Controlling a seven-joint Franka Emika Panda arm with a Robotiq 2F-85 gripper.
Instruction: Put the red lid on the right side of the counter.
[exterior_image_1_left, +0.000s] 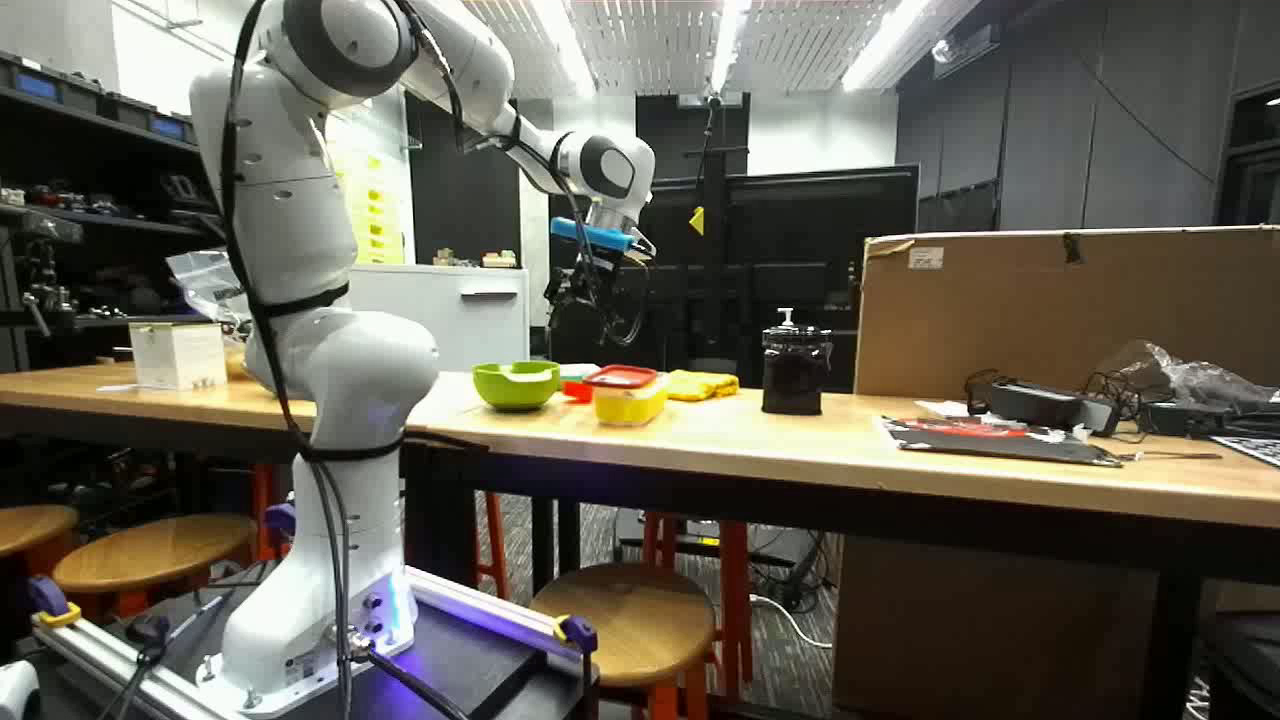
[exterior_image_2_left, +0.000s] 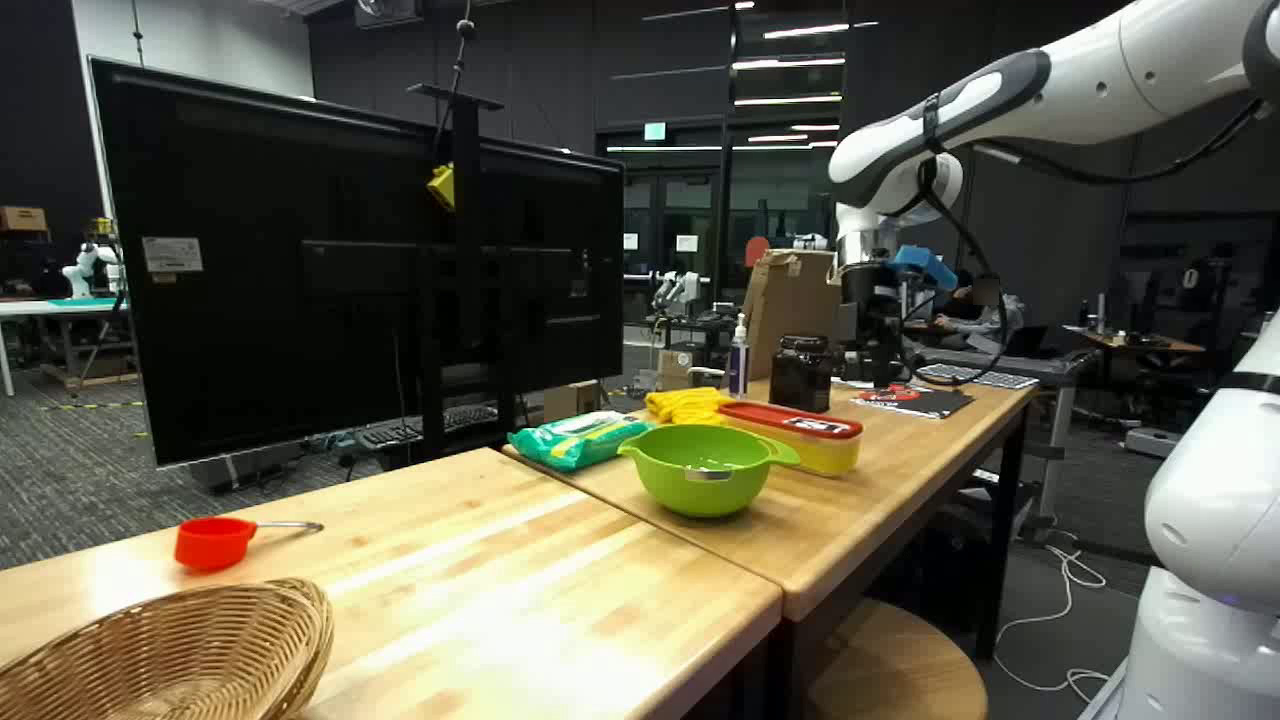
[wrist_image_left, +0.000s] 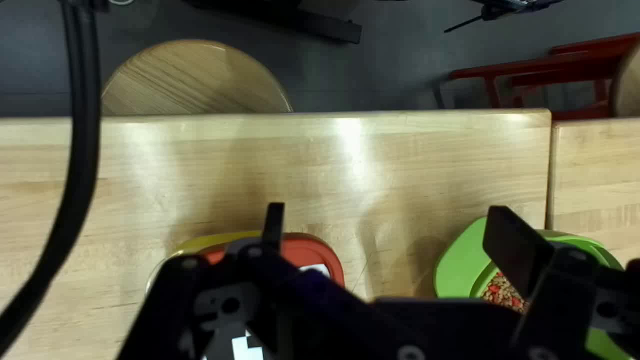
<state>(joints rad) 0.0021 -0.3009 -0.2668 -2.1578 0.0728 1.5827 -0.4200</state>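
Note:
The red lid (exterior_image_1_left: 622, 376) is flat with rounded corners and lies on top of a see-through container (exterior_image_1_left: 628, 408) with yellow in its lower part. The lid also shows in an exterior view (exterior_image_2_left: 780, 417), with a black-and-white label on it. In the wrist view the lid (wrist_image_left: 312, 251) is partly hidden behind one finger. The counter (exterior_image_1_left: 720, 445) is a long light-wood worktop; it also fills much of the wrist view (wrist_image_left: 210, 170). My gripper (wrist_image_left: 387, 212) is open and empty. It hangs well above the counter, with its fingers apart over the space between lid and bowl.
A lime-green bowl (exterior_image_2_left: 705, 480) stands beside the container. A yellow cloth (exterior_image_1_left: 702, 385), a wipes pack (exterior_image_2_left: 580, 440) and a dark jar (exterior_image_1_left: 795, 370) are nearby. A red cup with a handle (exterior_image_2_left: 213, 543) and a wicker basket (exterior_image_2_left: 170, 650) stand farther along. A black flat pad (exterior_image_1_left: 1000, 445) and cables lie at the far end.

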